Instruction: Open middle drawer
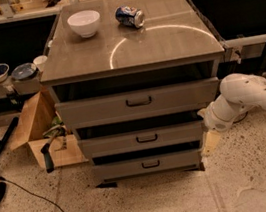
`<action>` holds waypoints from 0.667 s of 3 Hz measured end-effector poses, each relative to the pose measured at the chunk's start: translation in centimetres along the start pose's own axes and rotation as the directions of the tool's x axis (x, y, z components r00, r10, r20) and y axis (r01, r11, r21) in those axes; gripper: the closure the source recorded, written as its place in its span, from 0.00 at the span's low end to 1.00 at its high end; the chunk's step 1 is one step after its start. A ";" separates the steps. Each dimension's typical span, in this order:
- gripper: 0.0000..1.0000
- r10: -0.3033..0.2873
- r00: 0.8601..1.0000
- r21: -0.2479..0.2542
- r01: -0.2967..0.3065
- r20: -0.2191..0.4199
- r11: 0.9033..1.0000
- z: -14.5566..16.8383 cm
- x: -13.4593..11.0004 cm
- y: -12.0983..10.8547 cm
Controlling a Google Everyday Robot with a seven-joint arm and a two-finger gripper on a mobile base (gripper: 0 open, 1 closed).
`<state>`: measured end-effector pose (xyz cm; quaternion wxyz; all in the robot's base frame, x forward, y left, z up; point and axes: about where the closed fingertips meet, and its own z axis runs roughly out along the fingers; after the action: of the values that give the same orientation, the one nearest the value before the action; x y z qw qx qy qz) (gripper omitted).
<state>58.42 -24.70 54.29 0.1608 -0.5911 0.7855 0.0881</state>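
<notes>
The middle drawer (178,134) is the second of three grey fronts in the cabinet, with a small black bar handle (147,138) at its centre. A dark gap shows above its front. The taller upper drawer (182,95) sits above it and the lowest drawer (177,160) below it. My gripper (208,143) hangs down from the white arm (243,97) at the cabinet's right side, level with the middle and lowest drawers, to the right of the handle and apart from it.
On the cabinet top (163,42) stand a white bowl (84,23) and a blue can (130,17) lying on its side. An open cardboard box (40,128) sits on the floor to the left. A black cable (34,198) runs over the floor.
</notes>
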 end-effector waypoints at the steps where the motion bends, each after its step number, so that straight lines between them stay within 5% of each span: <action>1: 0.00 0.014 1.000 -0.009 -0.014 0.017 1.000 1.9 0.6 -1.3; 2: 0.00 0.067 0.997 -0.033 -0.066 0.044 0.997 5.3 1.9 -3.3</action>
<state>61.88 -25.60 48.80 0.1660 -0.5650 0.7994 0.1192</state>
